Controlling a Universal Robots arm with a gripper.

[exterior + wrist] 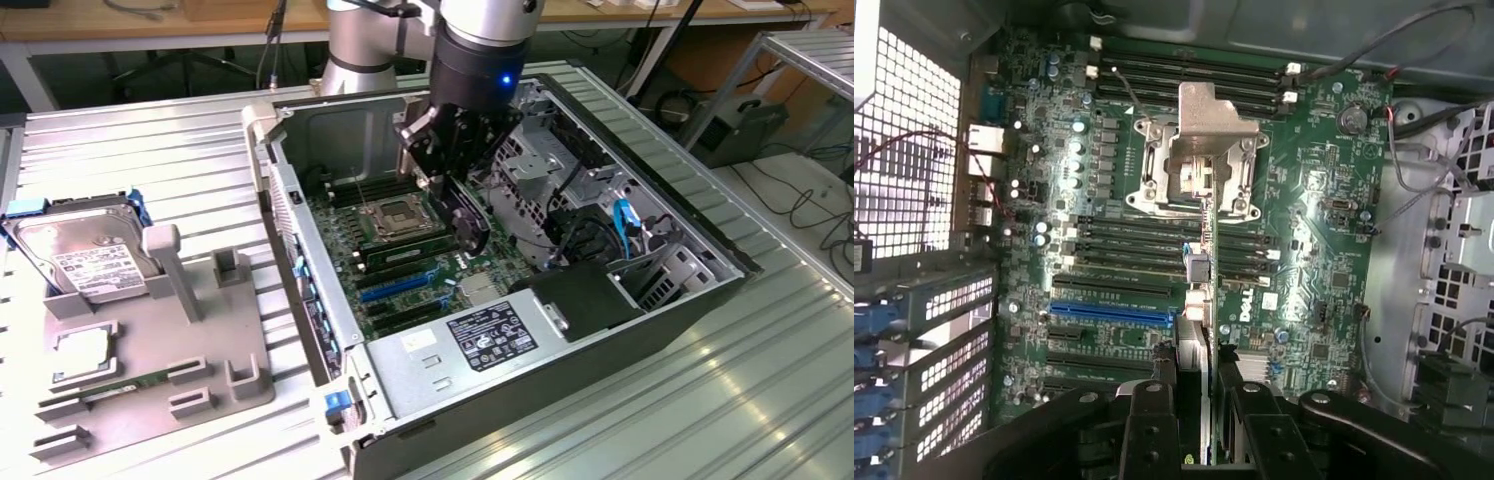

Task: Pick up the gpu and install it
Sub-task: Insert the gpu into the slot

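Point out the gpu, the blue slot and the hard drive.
gpu (466,222): exterior view, on the black card's face below the hand.
blue slot (1112,313): wrist view, middle of the long blue connector on the board.
hard drive (74,250): exterior view, on its silver top beside the white label.

I stand at a ribbed metal table (147,150) that shines with pale streaks of overhead light. Behind it runs a wooden workbench (240,18), dark beneath, with cables (814,190) trailing over the grey floor on the exterior view's right, beside a metal rack (807,50).
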